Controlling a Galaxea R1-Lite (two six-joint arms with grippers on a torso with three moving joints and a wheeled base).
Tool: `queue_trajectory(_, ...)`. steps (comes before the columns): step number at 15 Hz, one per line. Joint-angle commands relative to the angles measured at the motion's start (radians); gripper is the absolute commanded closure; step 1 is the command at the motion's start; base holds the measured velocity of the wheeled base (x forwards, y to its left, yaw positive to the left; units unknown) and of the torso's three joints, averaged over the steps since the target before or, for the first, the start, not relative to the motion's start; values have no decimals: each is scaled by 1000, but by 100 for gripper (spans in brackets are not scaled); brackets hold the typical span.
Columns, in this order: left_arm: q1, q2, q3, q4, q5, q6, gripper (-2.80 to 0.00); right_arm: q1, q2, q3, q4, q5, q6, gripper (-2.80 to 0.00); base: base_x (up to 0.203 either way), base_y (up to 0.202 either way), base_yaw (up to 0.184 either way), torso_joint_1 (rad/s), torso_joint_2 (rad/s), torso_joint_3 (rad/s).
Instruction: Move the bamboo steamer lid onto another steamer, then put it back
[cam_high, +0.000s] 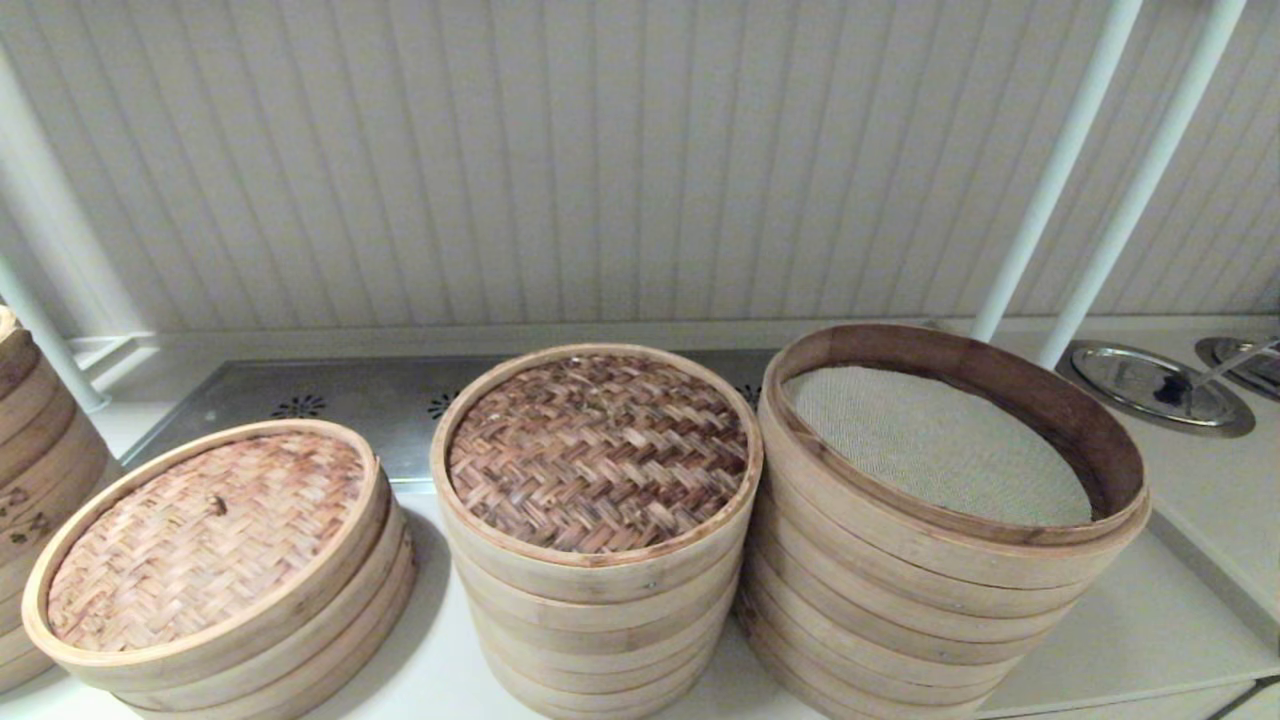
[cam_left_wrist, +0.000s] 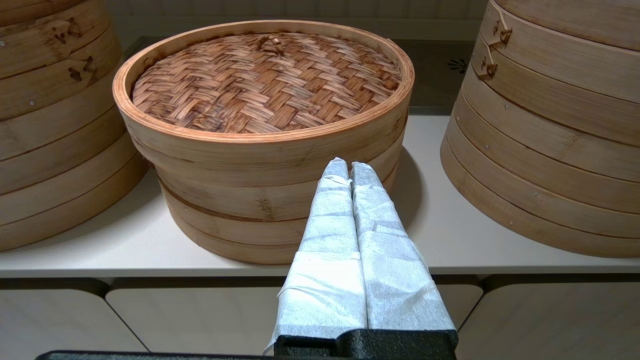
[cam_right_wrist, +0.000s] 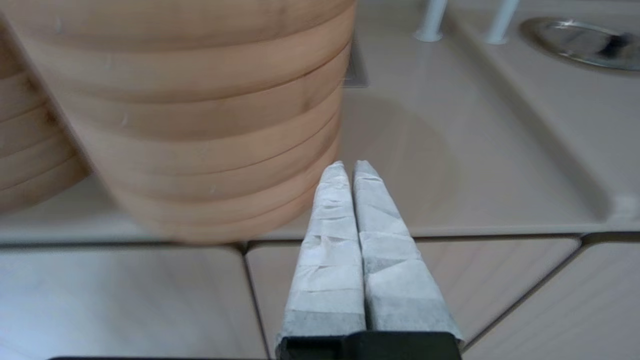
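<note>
The bamboo steamer lid (cam_high: 598, 450), dark brown herringbone weave in a pale hoop, sits on the middle stack. To its right stands the other steamer (cam_high: 900, 570), the widest stack, open, with a grey-beige mesh liner (cam_high: 930, 440). Neither gripper shows in the head view. My left gripper (cam_left_wrist: 348, 164) is shut and empty, low in front of the counter edge, facing the pinkish-tan lidded steamer (cam_left_wrist: 265, 82); the middle stack's wall (cam_left_wrist: 550, 125) shows beside it. My right gripper (cam_right_wrist: 348, 165) is shut and empty, before the counter edge by the wide stack's base (cam_right_wrist: 200, 125).
A low steamer with a pinkish-tan knotted lid (cam_high: 205, 540) stands at the left, and a further stack (cam_high: 35, 470) at the far left edge. Two white poles (cam_high: 1060, 170) and steel dishes (cam_high: 1150, 385) are at the back right. A metal panel (cam_high: 380, 400) lies behind the steamers.
</note>
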Motion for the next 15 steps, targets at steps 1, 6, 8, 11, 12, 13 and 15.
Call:
queue_trajectory(1, 0, 0, 0, 0, 0, 0, 0, 3, -52, 11, 23, 8, 8, 0, 0, 0, 0, 0, 0, 0)
queue_trajectory(6, 0, 0, 0, 0, 0, 0, 0, 3, -54, 11, 22, 8, 34, 0, 0, 0, 0, 0, 0, 0)
queue_trajectory(8, 0, 0, 0, 0, 0, 0, 0, 3, -54, 11, 23, 8, 48, 0, 0, 0, 0, 0, 0, 0)
queue_trajectory(11, 0, 0, 0, 0, 0, 0, 0, 3, -52, 11, 22, 5, 50, 0, 0, 0, 0, 0, 0, 0)
queue_trajectory(12, 0, 0, 0, 0, 0, 0, 0, 1, -52, 11, 22, 5, 48, 0, 0, 0, 0, 0, 0, 0)
queue_trajectory(13, 0, 0, 0, 0, 0, 0, 0, 3, -52, 11, 22, 4, 48, 0, 0, 0, 0, 0, 0, 0)
queue_trajectory(15, 0, 1, 0, 0, 0, 0, 0, 1, -52, 11, 22, 8, 50, 0, 0, 0, 0, 0, 0, 0)
